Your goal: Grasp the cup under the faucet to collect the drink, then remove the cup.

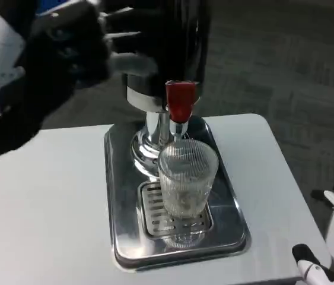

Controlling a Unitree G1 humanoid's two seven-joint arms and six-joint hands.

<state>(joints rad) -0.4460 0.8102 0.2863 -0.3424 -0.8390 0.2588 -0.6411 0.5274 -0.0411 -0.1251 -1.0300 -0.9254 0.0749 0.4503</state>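
Standing directly under the red-handled faucet (180, 101), 1 clear ribbed glass cup (185, 178) sits on the slotted grate of the shiny steel drip tray (119, 196), placed to catch the drink w/o spills. My left hand (54, 53) is up left of faucet, blurred, its fingers opening. My right hand (333, 237) waits far right of faucet, fingers spread, holding nothing.

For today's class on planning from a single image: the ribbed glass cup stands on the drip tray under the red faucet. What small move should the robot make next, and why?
Probably bring the right hand in from the table's right edge toward the cup. The cup stands ungripped on the drip tray below the red faucet, and the right hand's fingers hold nothing. The left hand is raised near the dispenser.
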